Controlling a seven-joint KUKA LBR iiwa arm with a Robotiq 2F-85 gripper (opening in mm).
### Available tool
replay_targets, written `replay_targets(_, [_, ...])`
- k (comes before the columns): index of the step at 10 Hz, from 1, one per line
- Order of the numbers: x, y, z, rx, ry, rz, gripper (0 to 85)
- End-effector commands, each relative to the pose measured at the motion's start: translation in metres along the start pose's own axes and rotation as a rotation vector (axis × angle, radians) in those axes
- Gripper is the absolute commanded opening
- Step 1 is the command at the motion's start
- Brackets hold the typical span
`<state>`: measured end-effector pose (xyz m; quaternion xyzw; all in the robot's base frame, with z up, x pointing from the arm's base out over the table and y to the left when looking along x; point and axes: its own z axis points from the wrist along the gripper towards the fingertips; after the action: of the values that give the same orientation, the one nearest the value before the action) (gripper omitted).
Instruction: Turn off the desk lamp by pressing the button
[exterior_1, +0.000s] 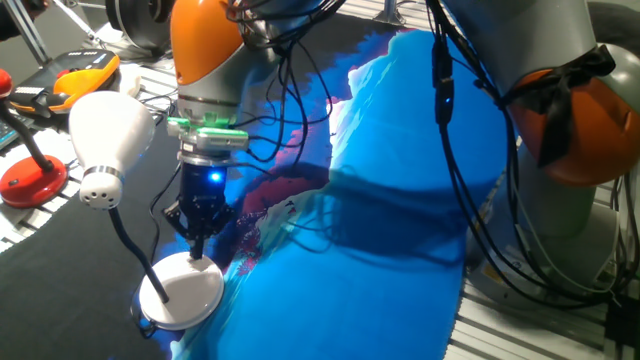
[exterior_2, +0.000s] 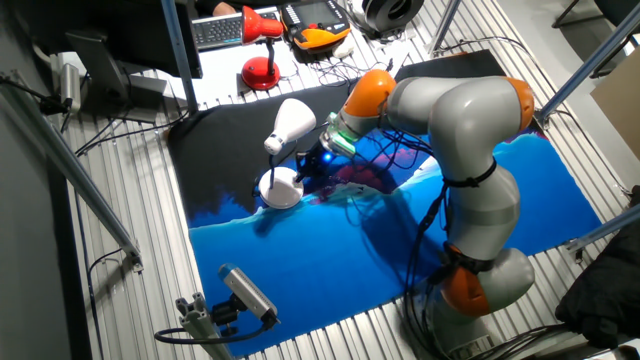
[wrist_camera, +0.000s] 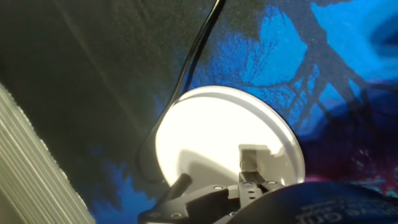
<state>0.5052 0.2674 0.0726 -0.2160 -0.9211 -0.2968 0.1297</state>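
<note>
The white desk lamp stands on the cloth, with its bell-shaped head, thin black neck and flat round base. It also shows in the other fixed view. My gripper points down at a slant, fingertips together, with the tip on the base's rear edge. In the hand view the base is brightly lit, and the small rectangle seen against it is my closed fingertips. The fingers show no gap and hold nothing.
A red-based lamp stands at the far left by a keyboard and an orange device. The blue and black cloth covers the table. The lamp's black cable runs off behind the base. Ribbed metal borders the cloth.
</note>
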Motion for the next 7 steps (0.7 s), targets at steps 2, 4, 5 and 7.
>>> replay_targets(2, [-0.003, -0.003, -0.015, 0.029, 0.010, -0.016, 0.0])
replay_targets(4, [-0.009, -0.013, -0.031, 0.100, 0.011, -0.068, 0.0])
replay_targets(5, [-0.013, -0.017, -0.040, 0.128, 0.010, -0.088, 0.0])
replay_targets(7, [-0.022, -0.024, -0.059, 0.226, 0.009, -0.150, 0.0])
